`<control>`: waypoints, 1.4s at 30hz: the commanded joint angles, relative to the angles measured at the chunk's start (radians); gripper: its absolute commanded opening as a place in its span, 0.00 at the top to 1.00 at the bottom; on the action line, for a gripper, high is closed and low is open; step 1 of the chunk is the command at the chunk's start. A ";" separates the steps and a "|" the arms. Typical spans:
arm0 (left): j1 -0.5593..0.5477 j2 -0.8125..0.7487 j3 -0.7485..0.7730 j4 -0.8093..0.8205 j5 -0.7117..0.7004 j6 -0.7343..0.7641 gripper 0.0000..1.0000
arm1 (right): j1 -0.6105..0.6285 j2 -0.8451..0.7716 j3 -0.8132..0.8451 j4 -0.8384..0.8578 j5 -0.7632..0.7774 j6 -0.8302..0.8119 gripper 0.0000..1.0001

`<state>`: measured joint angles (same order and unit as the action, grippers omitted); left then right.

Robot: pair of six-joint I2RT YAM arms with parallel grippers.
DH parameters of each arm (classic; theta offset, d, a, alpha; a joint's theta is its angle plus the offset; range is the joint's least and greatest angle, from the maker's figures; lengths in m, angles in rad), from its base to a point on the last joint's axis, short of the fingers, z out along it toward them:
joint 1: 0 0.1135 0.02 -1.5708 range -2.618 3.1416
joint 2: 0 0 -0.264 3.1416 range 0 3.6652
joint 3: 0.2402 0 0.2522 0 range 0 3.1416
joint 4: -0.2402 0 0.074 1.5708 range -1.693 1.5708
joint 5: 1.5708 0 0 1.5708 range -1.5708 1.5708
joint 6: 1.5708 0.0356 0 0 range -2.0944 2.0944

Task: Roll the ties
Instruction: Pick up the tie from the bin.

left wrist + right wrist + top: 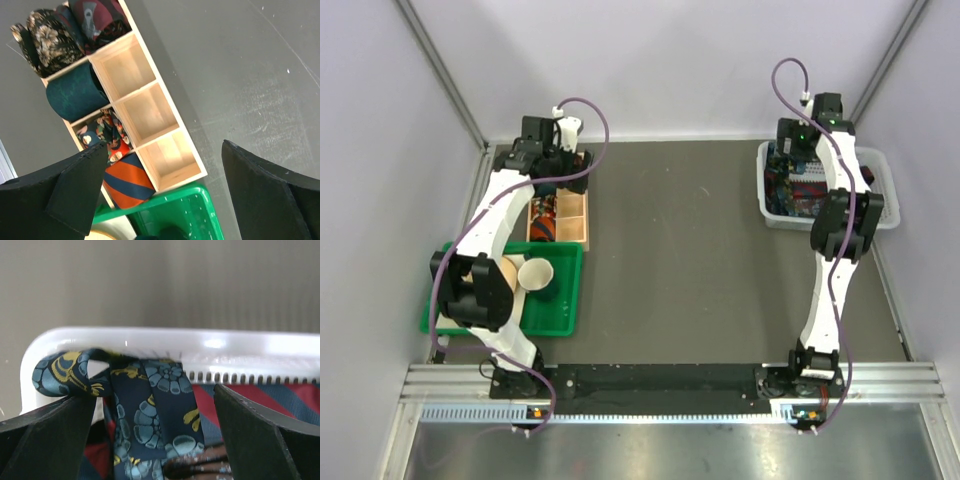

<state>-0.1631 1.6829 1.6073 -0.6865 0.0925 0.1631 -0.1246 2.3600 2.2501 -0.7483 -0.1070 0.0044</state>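
Note:
Loose ties [793, 196] lie heaped in a white basket [882, 170] at the back right. My right gripper [792, 150] hangs over its far left corner, open. In the right wrist view the right gripper [155, 394] straddles a dark blue tie with pale blue and yellow flowers [162, 405] draped at the basket rim [175, 337], beside a red and blue striped tie [282, 396]. My left gripper [164, 145] is open above a wooden compartment box [150, 90]. One column holds rolled ties: floral dark [47, 40], teal [75, 92], multicoloured [102, 132], orange and navy striped [125, 180].
The box's other column of compartments [147, 115] is bare wood but for a dark red tie at the far end. A green tray [560, 320] with a paper cup [535, 275] sits just nearer than the wooden box [575, 215]. Grey walls close in the table on three sides.

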 commanded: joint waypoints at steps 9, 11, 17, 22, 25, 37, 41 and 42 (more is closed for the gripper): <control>-0.003 -0.008 0.045 -0.074 0.010 -0.002 0.01 | 0.013 0.042 0.083 0.069 -0.109 0.048 0.01; -0.003 -0.009 0.039 -0.076 0.018 -0.004 0.01 | 0.013 0.033 0.063 0.069 -0.126 0.048 0.01; -0.003 -0.012 0.042 -0.085 0.036 0.019 0.01 | 0.013 0.038 0.048 0.069 -0.155 0.045 0.01; -0.003 -0.011 0.060 -0.100 0.056 0.039 0.01 | 0.013 0.027 0.023 0.046 -0.172 0.043 0.01; -0.003 -0.011 0.060 -0.104 0.064 0.036 0.01 | 0.013 0.022 -0.003 0.078 -0.111 0.061 0.01; -0.003 -0.003 0.060 -0.102 0.078 0.039 0.01 | -0.007 0.025 0.016 0.105 -0.092 0.066 0.59; -0.003 -0.003 0.059 -0.088 0.075 0.046 0.01 | -0.015 -0.027 0.009 0.102 -0.105 0.049 0.94; -0.003 -0.005 0.056 -0.084 0.076 0.046 0.01 | -0.018 -0.045 0.002 0.101 -0.117 0.046 1.00</control>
<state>-0.1638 1.6936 1.6234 -0.7887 0.1528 0.1940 -0.1291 2.4058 2.2475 -0.6849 -0.1909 0.0647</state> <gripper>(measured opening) 0.990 0.111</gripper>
